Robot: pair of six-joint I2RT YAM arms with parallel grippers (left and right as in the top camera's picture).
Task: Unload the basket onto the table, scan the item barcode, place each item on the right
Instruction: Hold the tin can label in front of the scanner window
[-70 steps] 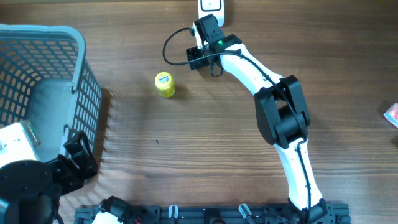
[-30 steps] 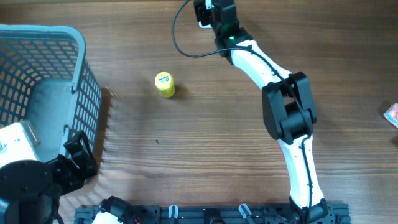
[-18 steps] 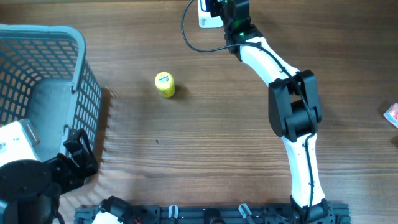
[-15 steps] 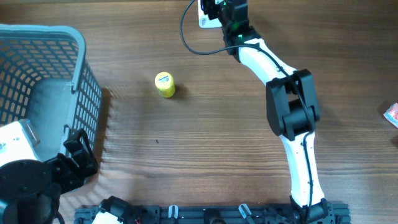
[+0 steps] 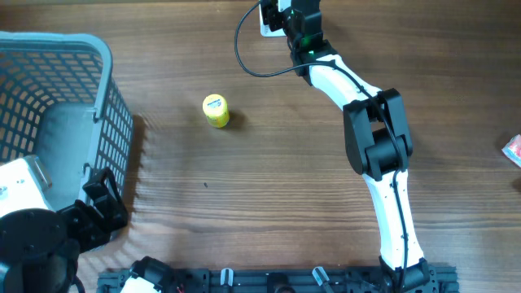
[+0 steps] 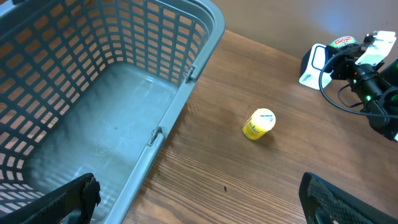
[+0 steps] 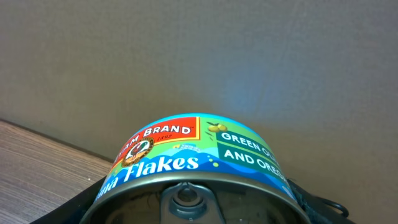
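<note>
My right gripper (image 5: 285, 15) holds the flakes can (image 7: 194, 160), jaws about three-quarters open around it, at the far edge just beside the white scanner (image 5: 266, 24). I judge the scanning step is in hand. Next I must turn the barcode toward the scanner.

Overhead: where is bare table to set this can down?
Bare wood between the basket and the right arm, below the yellow jar; also between that arm and the red packet. Crowded at the top by the scanner.
</note>
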